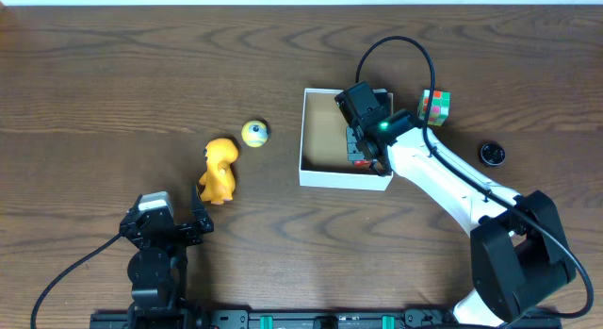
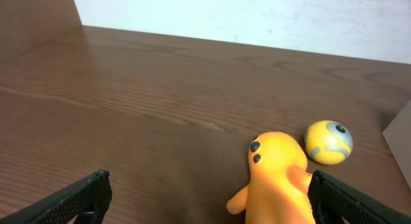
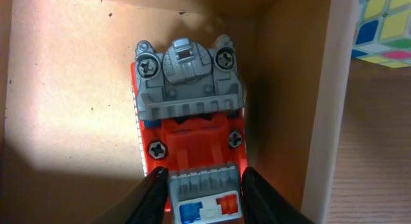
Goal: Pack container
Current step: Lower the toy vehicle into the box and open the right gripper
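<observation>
- Your right arm stretches from the near edge of the dark wooden desk (image 1: 113,74) to the shallow square white-walled cardboard container (image 1: 301,136), which sits right of centre, and its wrist tips down inside.
- Your right claw (image 3: 205,189) is narrow, pinching a red and grey plastic toy vehicle (image 3: 186,89) that lies on the brown floor close beside one wall.
- Your left arm crouches low at the near edge. Your left claw (image 2: 209,185) is spread wide and empty, just in front of a yellow rubber figure (image 2: 276,179).

The table (image 1: 113,84) is dark wood-grain, smooth with a dull sheen. The container (image 1: 344,179) has thin white walls and a matt brown cardboard inside. The toy truck (image 3: 189,115) is red and grey moulded plastic with metal-looking screws. The yellow dinosaur figure (image 2: 279,179) looks smooth, slightly glossy.
</observation>
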